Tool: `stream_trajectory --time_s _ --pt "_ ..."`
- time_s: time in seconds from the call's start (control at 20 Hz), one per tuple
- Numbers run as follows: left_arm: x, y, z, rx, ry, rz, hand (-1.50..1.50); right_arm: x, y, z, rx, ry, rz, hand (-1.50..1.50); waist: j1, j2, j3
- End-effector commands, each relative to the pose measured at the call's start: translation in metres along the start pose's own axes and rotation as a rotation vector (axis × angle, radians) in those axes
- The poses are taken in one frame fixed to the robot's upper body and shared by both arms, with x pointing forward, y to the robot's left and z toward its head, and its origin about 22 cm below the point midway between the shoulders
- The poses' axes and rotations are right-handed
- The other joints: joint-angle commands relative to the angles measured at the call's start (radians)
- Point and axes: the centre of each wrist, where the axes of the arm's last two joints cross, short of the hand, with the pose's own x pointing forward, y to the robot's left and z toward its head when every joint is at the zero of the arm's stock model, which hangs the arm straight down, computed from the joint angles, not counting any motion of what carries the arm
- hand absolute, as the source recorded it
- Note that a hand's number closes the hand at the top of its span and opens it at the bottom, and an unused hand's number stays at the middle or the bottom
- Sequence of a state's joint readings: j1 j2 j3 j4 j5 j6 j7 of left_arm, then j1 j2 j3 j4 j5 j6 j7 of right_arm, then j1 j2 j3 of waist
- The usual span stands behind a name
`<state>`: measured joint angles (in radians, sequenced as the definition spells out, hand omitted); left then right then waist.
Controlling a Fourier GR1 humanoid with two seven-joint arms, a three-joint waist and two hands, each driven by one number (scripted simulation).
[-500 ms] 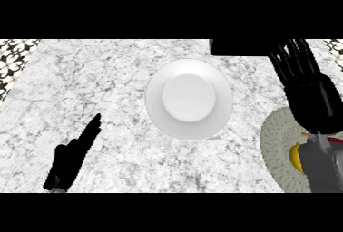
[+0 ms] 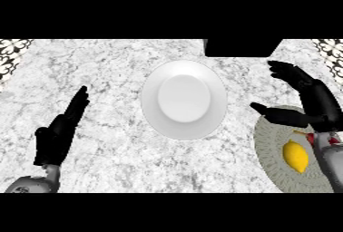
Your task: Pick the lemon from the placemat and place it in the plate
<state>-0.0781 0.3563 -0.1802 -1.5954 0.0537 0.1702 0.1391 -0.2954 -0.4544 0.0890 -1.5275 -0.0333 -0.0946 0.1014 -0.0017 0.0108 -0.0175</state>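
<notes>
On the placemat (image 2: pixel 271 149), lemon (image 2: pixel 296 156) just below right robot hand (image 2: pixel 315 102), fingers spread wide, seemingly not touching

The counter holds 1 lemon (image 2: pixel 296 155), 1 placemat (image 2: pixel 271 154), 1 plate (image 2: pixel 183 99), and 2 hands (image 2: pixel 59 131) (image 2: pixel 315 102).

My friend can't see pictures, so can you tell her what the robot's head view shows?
A yellow lemon lies on a round placemat at the right of a marble counter, with the robot's open right hand above it. A white plate sits empty in the middle, and the open left hand rests at the left.
</notes>
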Motion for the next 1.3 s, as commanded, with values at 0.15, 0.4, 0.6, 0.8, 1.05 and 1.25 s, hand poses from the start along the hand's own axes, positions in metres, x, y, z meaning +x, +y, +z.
stream_trajectory --time_s 0.15,0.4,0.6,0.8,1.05,1.25 --pt "0.009 0.0 -0.027 0.032 -0.034 0.016 0.0 -0.085 0.069 0.081 -0.115 0.185 0.139 -1.5 -0.018 -0.009 0.018" --pt "0.014 -0.003 -0.043 0.051 -0.047 0.011 0.0 -0.074 0.053 0.089 -0.158 0.111 0.406 -1.5 -0.019 -0.012 0.016" --pt "0.004 0.005 -0.036 0.034 -0.034 0.004 0.0 -0.036 0.028 0.105 -0.256 0.066 0.488 -1.5 -0.019 -0.016 0.015" --pt "0.004 0.0 -0.032 0.034 -0.03 0.026 0.0 -0.008 -0.001 0.112 -0.187 0.187 0.637 -1.5 -0.017 -0.017 0.015" --pt "0.014 0.004 -0.035 0.046 -0.05 0.01 0.0 0.02 -0.016 0.107 -0.01 0.446 0.789 -1.5 -0.004 -0.017 0.013" --pt "-0.01 -0.004 -0.036 0.022 -0.048 0.011 0.0 0.052 -0.017 0.098 0.042 0.541 0.782 -1.5 -0.003 -0.011 0.015"
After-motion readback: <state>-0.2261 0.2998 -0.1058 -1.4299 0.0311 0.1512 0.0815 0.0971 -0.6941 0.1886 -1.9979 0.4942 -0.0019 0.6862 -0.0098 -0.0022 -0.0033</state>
